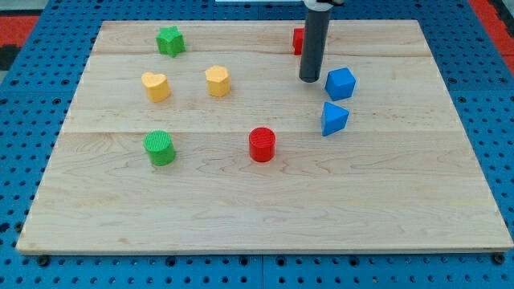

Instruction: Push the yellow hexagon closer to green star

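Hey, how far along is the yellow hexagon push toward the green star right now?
Nothing looks done: the yellow hexagon sits apart from the green star, down and to the view's right of it. In hand: my tip rests far to the view's right, beside the blue cube, touching neither. Left: reach the hexagon's lower right side and push it up-left.

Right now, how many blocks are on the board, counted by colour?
Yellow: 2, the yellow hexagon and yellow heart
Green: 2, the green star and green cylinder
Red: 2, the red cylinder and a half-hidden red block
Blue: 2, the blue cube and blue wedge-like block
Total: 8
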Robot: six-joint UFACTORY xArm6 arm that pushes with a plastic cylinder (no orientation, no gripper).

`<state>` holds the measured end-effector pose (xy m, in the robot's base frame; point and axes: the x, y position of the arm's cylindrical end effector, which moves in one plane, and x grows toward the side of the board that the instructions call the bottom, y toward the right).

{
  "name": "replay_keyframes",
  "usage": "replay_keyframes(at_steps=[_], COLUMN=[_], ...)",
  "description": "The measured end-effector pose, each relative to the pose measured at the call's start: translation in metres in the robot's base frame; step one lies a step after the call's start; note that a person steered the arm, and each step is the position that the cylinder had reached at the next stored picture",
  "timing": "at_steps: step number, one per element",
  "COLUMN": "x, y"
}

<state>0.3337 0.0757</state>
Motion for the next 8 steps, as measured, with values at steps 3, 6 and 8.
replay_keyframes(at_steps=[3,6,8], x=[-0.032,0.076,0.046], y=[-0.114,-0.139,-0.153])
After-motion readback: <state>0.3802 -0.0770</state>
